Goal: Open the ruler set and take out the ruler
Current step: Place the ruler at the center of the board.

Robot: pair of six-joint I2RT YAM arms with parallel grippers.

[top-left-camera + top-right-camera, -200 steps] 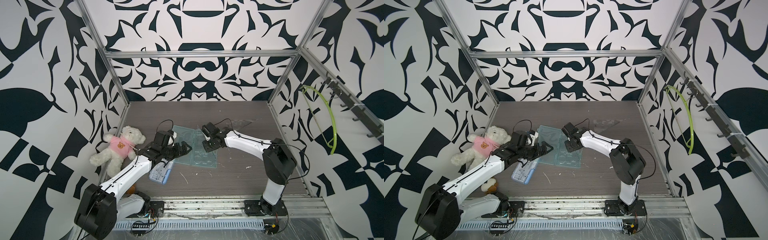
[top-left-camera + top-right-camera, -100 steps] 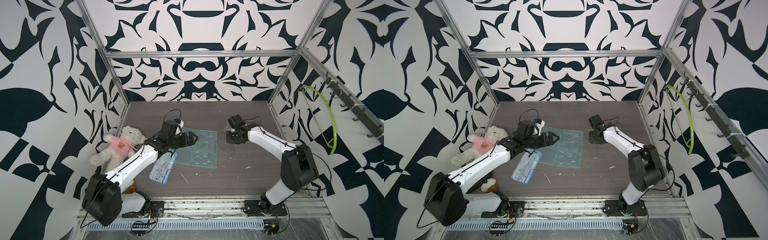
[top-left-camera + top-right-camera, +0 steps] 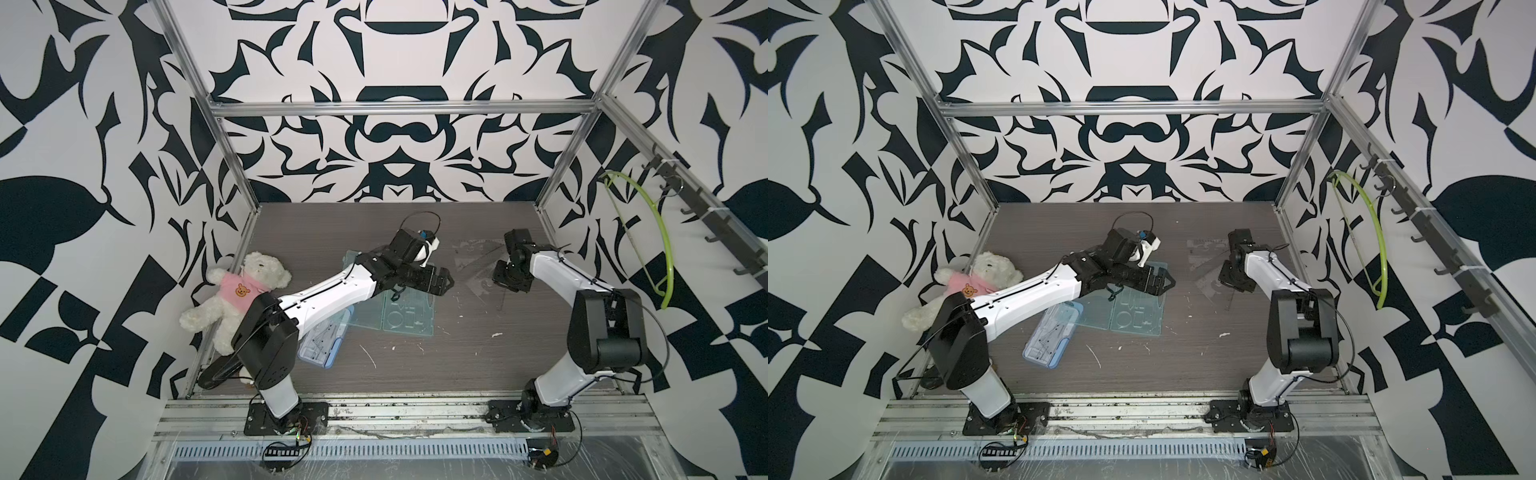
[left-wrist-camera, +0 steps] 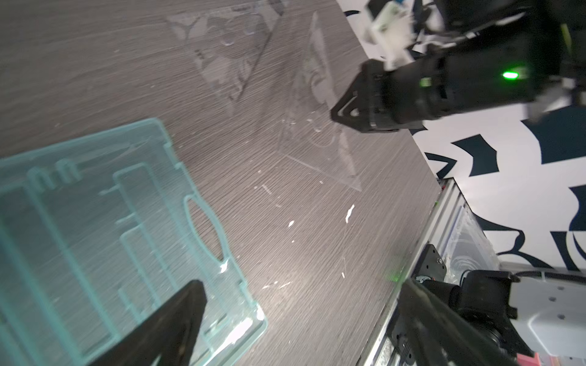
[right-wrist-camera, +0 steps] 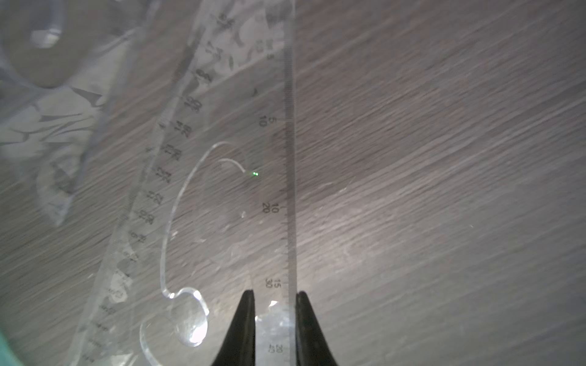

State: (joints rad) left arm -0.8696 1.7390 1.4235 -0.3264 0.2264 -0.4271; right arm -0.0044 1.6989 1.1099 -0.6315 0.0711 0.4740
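Right wrist view shows my right gripper (image 5: 274, 294) pinching the clear ruler (image 5: 279, 190) by its edge, now carried well away from the open case (image 3: 409, 320) toward the right side of the tabletop (image 3: 457, 374), while my left gripper (image 3: 445, 281) hangs wide open over the case edge, so removal looks essentially done.

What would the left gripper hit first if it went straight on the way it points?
Most likely the clear triangle ruler held by the right gripper, just ahead of the left gripper; depth is unclear.
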